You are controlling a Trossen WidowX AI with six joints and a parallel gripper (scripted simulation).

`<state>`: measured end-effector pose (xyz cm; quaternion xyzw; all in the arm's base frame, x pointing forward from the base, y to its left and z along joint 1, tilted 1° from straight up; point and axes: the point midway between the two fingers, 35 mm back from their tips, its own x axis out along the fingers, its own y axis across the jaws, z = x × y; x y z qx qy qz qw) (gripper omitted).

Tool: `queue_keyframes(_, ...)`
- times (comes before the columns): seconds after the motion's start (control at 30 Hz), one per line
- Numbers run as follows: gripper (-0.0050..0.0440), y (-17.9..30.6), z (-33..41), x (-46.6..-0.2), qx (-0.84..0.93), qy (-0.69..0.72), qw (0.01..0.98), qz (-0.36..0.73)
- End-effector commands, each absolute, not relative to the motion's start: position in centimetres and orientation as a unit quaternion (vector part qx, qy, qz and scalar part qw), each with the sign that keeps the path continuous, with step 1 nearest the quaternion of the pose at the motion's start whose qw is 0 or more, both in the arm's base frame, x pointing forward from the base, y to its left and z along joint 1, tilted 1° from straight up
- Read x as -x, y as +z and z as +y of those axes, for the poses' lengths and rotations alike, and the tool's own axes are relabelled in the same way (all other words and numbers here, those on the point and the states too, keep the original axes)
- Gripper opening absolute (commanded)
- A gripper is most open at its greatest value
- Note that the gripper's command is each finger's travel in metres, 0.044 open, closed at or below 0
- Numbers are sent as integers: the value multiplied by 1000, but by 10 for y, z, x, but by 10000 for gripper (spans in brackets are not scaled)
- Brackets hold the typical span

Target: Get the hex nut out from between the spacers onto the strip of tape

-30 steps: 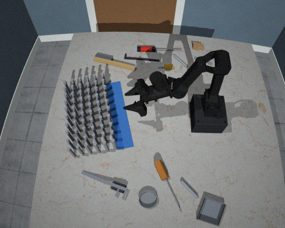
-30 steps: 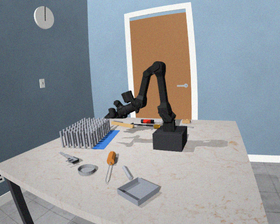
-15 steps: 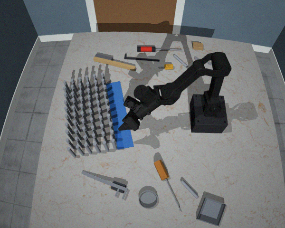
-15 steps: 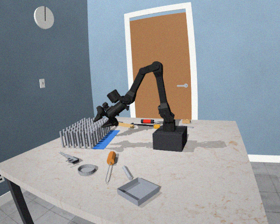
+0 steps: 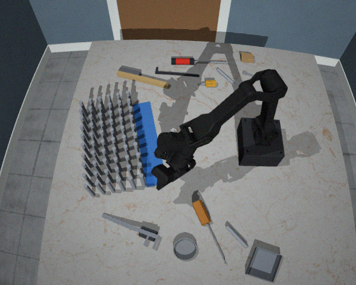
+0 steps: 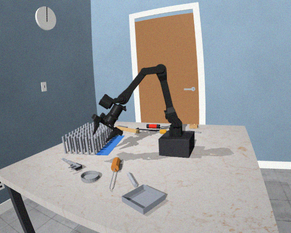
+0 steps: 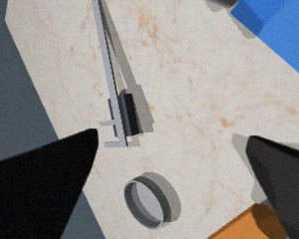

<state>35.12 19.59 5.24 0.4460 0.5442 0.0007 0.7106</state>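
Observation:
A dense grid of grey standing spacers (image 5: 110, 141) fills the left of the table, and it also shows in the side view (image 6: 85, 139). The hex nut is hidden among them. The blue strip of tape (image 5: 146, 138) lies along their right side. My gripper (image 5: 167, 174) is open and empty, above the near end of the strip (image 6: 110, 145), tilted toward the table's front. In the wrist view the fingers frame a caliper and a metal ring, with a corner of the strip (image 7: 281, 25) at the top right. The hook pick's orange handle (image 5: 201, 212) lies in front of the gripper, and its end shows in the wrist view (image 7: 244, 226).
A grey caliper (image 5: 135, 228), a metal ring (image 5: 185, 246), a short rod (image 5: 236, 234) and a grey tray (image 5: 263, 260) lie near the front edge. A wire brush and a red-handled screwdriver (image 5: 183, 60) lie at the back. My base (image 5: 260, 142) stands at the right.

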Motion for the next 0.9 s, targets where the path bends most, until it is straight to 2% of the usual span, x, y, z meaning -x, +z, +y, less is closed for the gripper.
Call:
queue_keyframes(0.0, 400, 64, 225, -339, -467, -27, 660, 588)
queue_keyframes(0.37, 400, 74, 269, -272, -475, -184, 521, 685)
queue_keyframes(0.43, 400, 74, 269, -272, -475, -184, 521, 685)
queue_keyframes(0.57, 400, 80, 275, -238, -455, -268, 471, 706)
queue_keyframes(0.77, 400, 81, 275, -236, -455, -276, 467, 706)
queue_keyframes(0.87, 400, 59, 272, -233, -448, -281, 467, 709)
